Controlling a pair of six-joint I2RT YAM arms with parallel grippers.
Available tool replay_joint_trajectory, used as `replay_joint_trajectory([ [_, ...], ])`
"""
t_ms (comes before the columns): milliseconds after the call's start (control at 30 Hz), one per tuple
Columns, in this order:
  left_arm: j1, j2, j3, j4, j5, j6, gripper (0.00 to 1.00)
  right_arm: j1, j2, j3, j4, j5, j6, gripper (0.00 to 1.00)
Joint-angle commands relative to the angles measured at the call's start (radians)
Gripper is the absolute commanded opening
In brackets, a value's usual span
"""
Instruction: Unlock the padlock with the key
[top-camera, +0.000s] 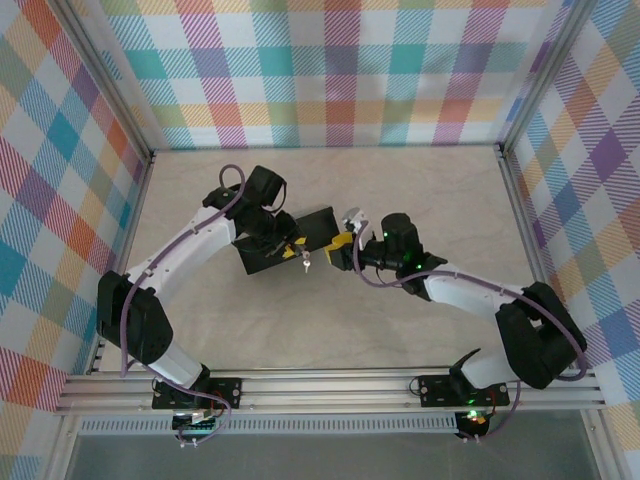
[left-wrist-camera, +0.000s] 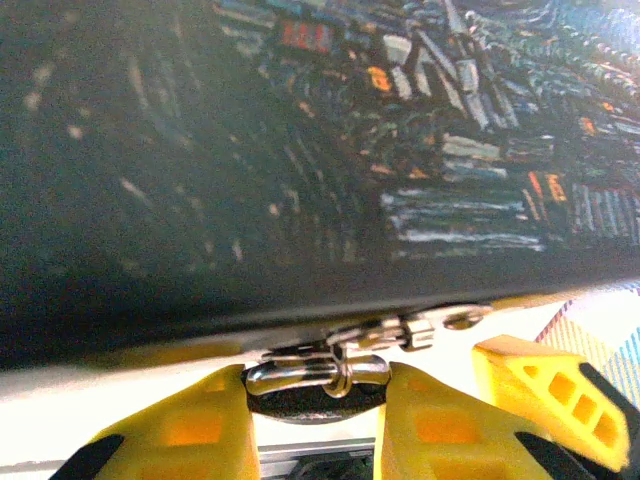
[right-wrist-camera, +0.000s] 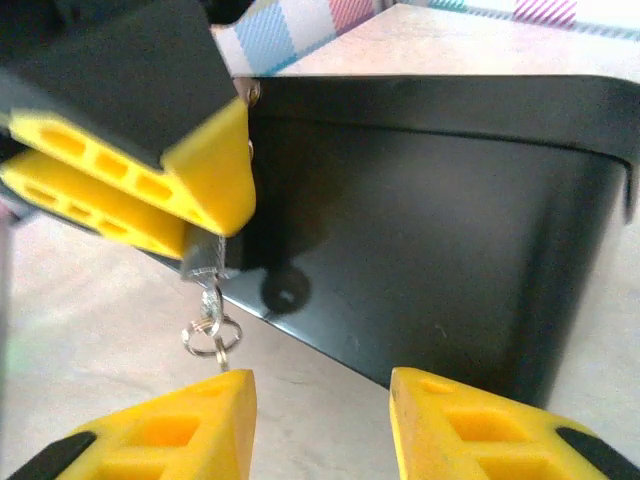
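My left gripper (left-wrist-camera: 315, 420) is shut on the padlock (left-wrist-camera: 315, 392), a tiny dark body with a shiny shackle, right at the edge of the black box (left-wrist-camera: 300, 150). From the right wrist, the padlock (right-wrist-camera: 205, 257) sits between the left gripper's yellow fingers (right-wrist-camera: 130, 180). The key (right-wrist-camera: 208, 297) hangs out of its underside with a small ring (right-wrist-camera: 212, 335) below. My right gripper (right-wrist-camera: 322, 420) stands open just to the right of the ring with nothing between its fingers. From above, the key (top-camera: 307, 263) dangles between the left gripper (top-camera: 290, 247) and the right gripper (top-camera: 345, 245).
The black box (top-camera: 290, 240) with the painted night-sky lid lies mid-table, both arms reaching in to its near edge. Checked walls close off the left, back and right. Bare beige tabletop (top-camera: 330, 320) lies between the box and the arm bases.
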Motion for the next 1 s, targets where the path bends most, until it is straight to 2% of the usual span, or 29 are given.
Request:
replay_joint_trajectory([
  [0, 0.003, 0.005, 0.062, -0.015, 0.014, 0.011, 0.05, 0.055, -0.032, -0.057, 0.066, 0.17, -0.297, 0.39],
  [133, 0.002, 0.011, 0.074, -0.028, 0.012, 0.011, 0.05, 0.112, -0.023, -0.13, 0.286, 0.213, -0.425, 0.39],
  [267, 0.002, 0.022, 0.082, -0.033, 0.02, 0.011, 0.05, 0.173, 0.006, -0.131, 0.326, 0.333, -0.543, 0.36],
  [400, 0.002, 0.03, 0.082, -0.03, 0.029, 0.008, 0.05, 0.206, 0.028, -0.14, 0.394, 0.391, -0.613, 0.36],
  [600, 0.002, 0.036, 0.095, -0.025, 0.033, 0.007, 0.05, 0.226, 0.058, -0.103, 0.367, 0.403, -0.672, 0.32],
  [967, 0.002, 0.039, 0.096, -0.017, 0.041, -0.002, 0.05, 0.264, 0.097, -0.085, 0.414, 0.425, -0.697, 0.31],
])
